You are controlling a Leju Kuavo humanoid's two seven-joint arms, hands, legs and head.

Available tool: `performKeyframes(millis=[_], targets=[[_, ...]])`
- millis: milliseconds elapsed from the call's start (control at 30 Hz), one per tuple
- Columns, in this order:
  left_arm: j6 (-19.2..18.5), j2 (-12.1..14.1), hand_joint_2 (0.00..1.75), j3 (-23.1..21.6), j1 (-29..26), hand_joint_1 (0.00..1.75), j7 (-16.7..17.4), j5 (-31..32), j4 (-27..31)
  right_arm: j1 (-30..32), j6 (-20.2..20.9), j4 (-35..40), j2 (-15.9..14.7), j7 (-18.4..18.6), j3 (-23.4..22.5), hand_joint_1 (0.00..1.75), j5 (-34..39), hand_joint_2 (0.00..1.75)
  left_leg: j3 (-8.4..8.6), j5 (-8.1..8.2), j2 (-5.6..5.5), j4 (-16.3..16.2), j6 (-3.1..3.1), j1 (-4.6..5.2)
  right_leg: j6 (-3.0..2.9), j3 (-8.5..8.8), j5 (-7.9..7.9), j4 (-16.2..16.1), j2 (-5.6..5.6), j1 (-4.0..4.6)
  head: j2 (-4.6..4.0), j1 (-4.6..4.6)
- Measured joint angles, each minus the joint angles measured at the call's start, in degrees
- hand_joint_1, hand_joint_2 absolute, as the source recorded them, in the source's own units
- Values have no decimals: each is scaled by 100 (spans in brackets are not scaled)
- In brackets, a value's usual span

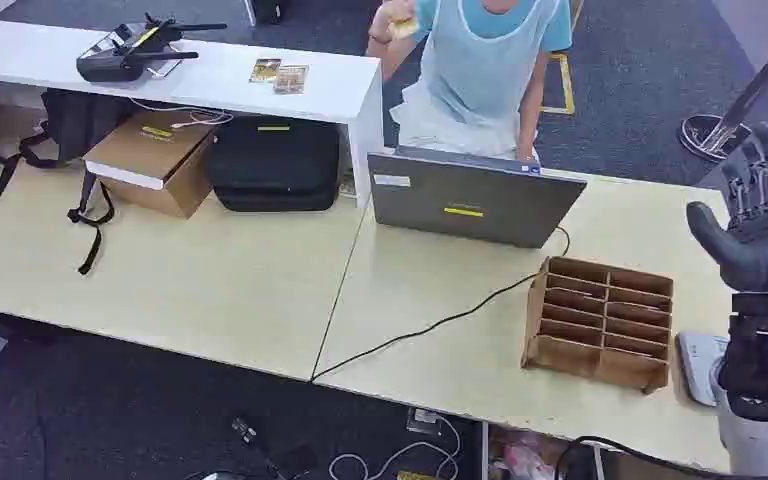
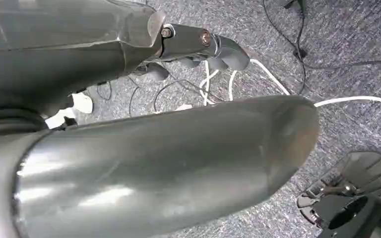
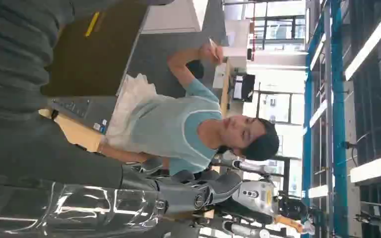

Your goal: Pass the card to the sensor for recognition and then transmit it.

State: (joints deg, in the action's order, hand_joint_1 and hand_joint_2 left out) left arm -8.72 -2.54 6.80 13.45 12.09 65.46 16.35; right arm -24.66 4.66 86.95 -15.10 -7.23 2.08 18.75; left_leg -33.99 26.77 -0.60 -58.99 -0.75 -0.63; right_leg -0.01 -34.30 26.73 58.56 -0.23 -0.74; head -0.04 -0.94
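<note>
Fingers (image 1: 760, 175) of the right hand (image 1: 760, 225) spread wide, raised empty beside the laptop (image 1: 470, 200); left hand's (image 2: 198, 49) grip unclear.

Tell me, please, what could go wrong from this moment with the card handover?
The person holds the card high and far from the raised, empty right hand, so a handover may miss. The open laptop and the cardboard organizer lie between them; a reaching arm might knock them.
</note>
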Motion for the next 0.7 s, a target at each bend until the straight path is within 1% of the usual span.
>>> performKeyframes(millis=[167, 300, 467, 533, 567, 633, 700], targets=[[-24, 2, 0, 0, 3, 0, 0, -4, 0, 8, 74, -4, 0, -24, 2, 0, -134, 175, 0, 0, 1, 0, 0, 0, 0, 0, 0, 0, 1, 0, 0, 0], [-28, 2, 0, 0, 2, 0, 0, -59, 0, -18, 50, -57, 0, -127, 33, 0, -383, 175, 0, 0, 0, 0, 0, 0, 0, 1, 0, 1, 2, 0, 0, 0], [-13, 4, 0, 0, -1, 0, 0, -63, 0, -75, -27, -125, 0, -160, 120, 0, -589, 175, -1, 0, -1, 0, 0, 0, 0, 1, 0, 1, -1, 0, 0, 0], [-2, 4, 0, 0, -3, 0, 0, -63, 0, -140, -294, -157, -15, -223, 223, 0, -1103, 175, -2, 0, 1, 0, 0, 0, 0, 1, -1, 2, 2, 0, 0, 0], [4, 4, 0, 0, -2, 0, 0, -61, 0, -200, -524, -179, -39, -256, 312, 0, -1543, 175, -2, 0, 3, 0, 0, 0, 0, 1, -1, 3, 4, 0, 0, 0], [13, 0, 0, 0, -1, 0, 0, -48, 0, -377, -1182, -249, -83, -278, 537, 0, -2716, 175, 1, 0, 6, 0, 0, 0, -1, 0, -1, 2, 9, 0, 0, 2], [7, -24, 0, 0, 5, 0, 0, 2, 0, -544, -1767, -295, -107, -223, 798, 0, -3807, 175, 4, -1, 9, 0, 0, 0, -1, 0, -1, 2, 9, 0, 0, 2]])
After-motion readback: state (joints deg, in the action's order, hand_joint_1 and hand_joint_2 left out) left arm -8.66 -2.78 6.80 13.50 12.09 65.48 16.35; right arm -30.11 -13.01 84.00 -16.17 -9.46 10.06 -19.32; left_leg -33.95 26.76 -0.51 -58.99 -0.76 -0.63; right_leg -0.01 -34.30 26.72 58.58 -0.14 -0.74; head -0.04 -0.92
